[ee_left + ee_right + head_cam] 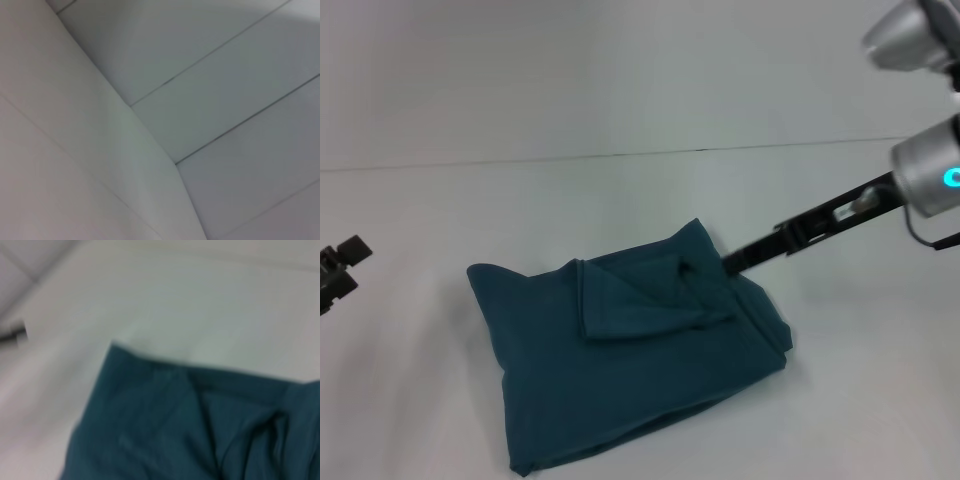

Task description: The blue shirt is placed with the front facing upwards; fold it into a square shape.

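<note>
The blue shirt [630, 370] lay folded into a rough, rumpled block on the white tabletop [620, 200], one flap doubled over its top. The right pincer [728, 266] reached in from the right and met the cloth at the shirt's far right edge; whether it was clenched could not be told. The left pincer [338, 268] sat at the left edge, well apart from the shirt.

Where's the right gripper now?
Head view: the right gripper reaches in from the right side to the far right edge of the folded blue shirt, by its raised flap.
</note>
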Controlling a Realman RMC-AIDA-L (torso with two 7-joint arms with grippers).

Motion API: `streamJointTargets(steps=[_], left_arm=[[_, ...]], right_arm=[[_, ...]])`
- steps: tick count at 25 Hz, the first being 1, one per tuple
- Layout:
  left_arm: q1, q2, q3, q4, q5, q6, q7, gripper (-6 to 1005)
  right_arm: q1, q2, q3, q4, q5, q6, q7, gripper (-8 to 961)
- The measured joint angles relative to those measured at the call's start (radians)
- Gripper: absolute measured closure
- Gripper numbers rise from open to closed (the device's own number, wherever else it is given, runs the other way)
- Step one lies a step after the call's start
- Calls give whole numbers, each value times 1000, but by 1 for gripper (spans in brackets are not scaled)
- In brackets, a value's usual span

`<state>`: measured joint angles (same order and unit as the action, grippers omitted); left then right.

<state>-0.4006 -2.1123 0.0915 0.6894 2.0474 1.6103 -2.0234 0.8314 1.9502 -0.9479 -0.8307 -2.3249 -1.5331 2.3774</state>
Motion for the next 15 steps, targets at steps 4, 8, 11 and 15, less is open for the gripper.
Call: streamJointTargets(steps=[4, 8, 11, 15], left_arm=[[4, 1, -19, 0, -7, 3, -15, 50], [5, 2, -21, -4, -10, 3, -15, 50], [5, 2, -20, -6, -11, 4, -15, 50], [5, 2, -20, -8, -12, 0, -15, 50]], right_arm=[[74, 53, -90, -1, -137, 30, -11, 249], [130, 128, -133, -2, -244, 91, -43, 251], [149, 147, -204, 2, -236, 153, -53, 252], [145, 148, -320, 5, -133, 240, -62, 254]])
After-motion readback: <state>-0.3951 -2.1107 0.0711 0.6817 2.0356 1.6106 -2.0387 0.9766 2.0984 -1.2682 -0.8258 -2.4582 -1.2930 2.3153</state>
